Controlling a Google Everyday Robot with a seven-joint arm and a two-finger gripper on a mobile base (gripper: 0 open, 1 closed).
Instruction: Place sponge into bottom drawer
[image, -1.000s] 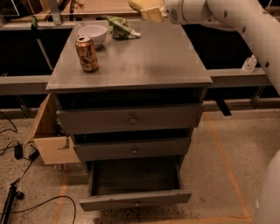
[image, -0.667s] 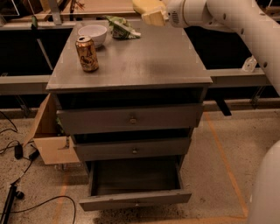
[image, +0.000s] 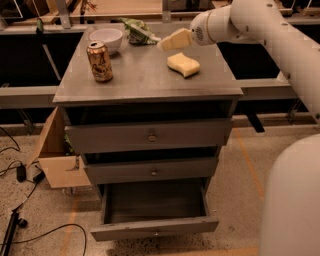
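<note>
The sponge, a pale yellow foam block with wavy edges, lies flat on the right part of the grey cabinet top. My gripper hangs just above and behind the sponge, slightly to its left, on the white arm that reaches in from the right. It does not touch the sponge. The bottom drawer is pulled open at the foot of the cabinet, and its inside looks empty. The two drawers above it are slightly open.
A brown drink can stands on the left of the cabinet top. A white bowl and a green snack bag sit at the back. A cardboard box and cables lie on the floor at the left.
My gripper has moved down and toward the front, from the back edge of the cabinet top. The sponge now shows on the top, where nothing lay before.
</note>
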